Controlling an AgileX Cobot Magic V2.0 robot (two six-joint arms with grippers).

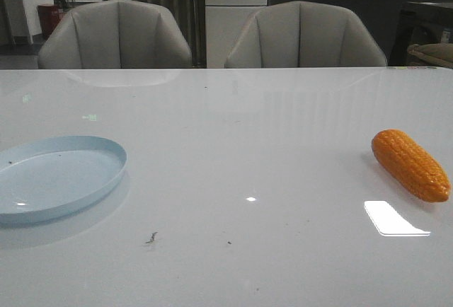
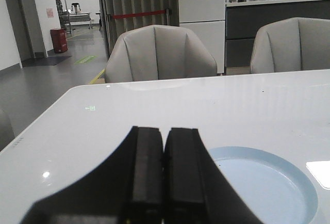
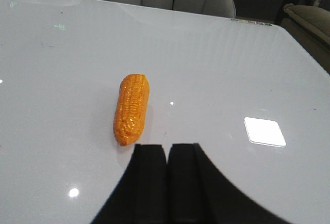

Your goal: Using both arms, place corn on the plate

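Where two chairs (image 1: 117, 35) stand, table (image 1: 248, 151) gleams white.

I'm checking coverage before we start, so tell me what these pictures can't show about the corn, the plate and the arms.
- Front view: both arms out of frame; the plate cut by the left edge.
- Left wrist: left gripper hides the plate's near rim.
- Right wrist: corn underside unseen; right gripper base cropped.

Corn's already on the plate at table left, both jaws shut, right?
Not quite. The corn lies on the bare table at the right, far from the plate, which is empty at the left; the front view shows this. Both jaws are slightly open, as the wrist views show.
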